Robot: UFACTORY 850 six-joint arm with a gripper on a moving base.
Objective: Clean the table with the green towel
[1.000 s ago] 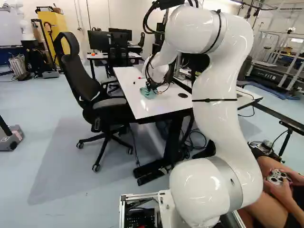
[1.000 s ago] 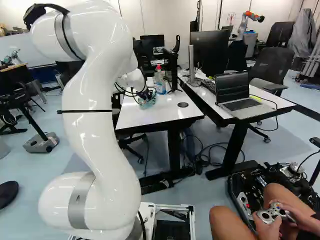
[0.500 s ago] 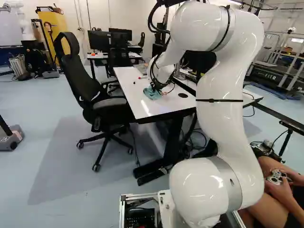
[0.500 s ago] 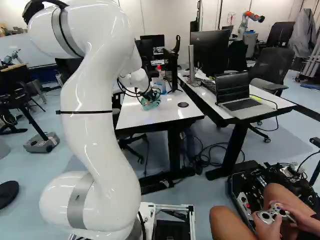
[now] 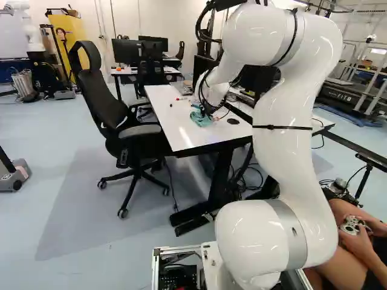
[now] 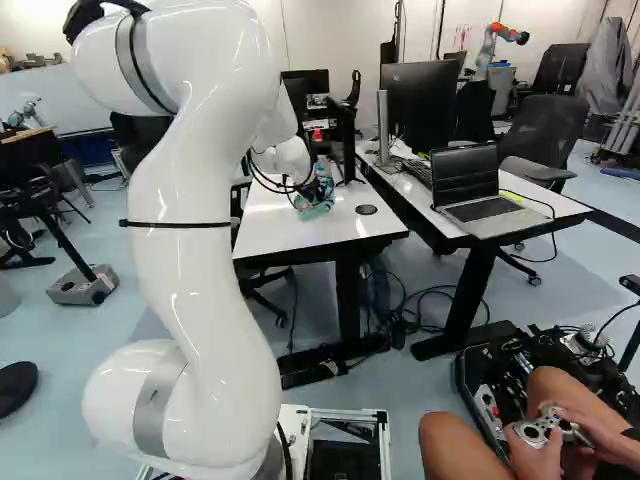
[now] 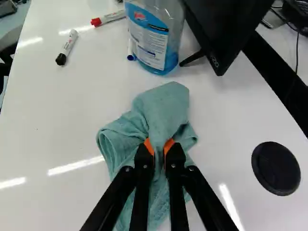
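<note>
Wiping was prob. the step in hand: gripper (image 7: 159,144) had a bunched fold of the green towel (image 7: 166,103) pinched betw. both orange pads, w/ the cloth lying on the white desktop (image 7: 62,115), approx. mid-width. Taking 12 o'clock as straight ahead of the gripper, cleaner bottle (image 7: 156,41) stood at 12, just beyond the towel, black-capped marker (image 7: 67,47) lay btwn 10 & 11, red-capped marker (image 7: 108,18) at 11, grommet cap (image 7: 275,168) betw. 3 & 4. Next move prob. called for light downward pressure & a level sweep over bare surface, e.g. twd 9, w/ bottle & markers avoided, as a push twd 12 could've bumped the bottle. Towel's long axis ran approx. 12:30 to 6:30, its folded hump pointing just past 12 & a loose hem spread twd 9-10
</note>
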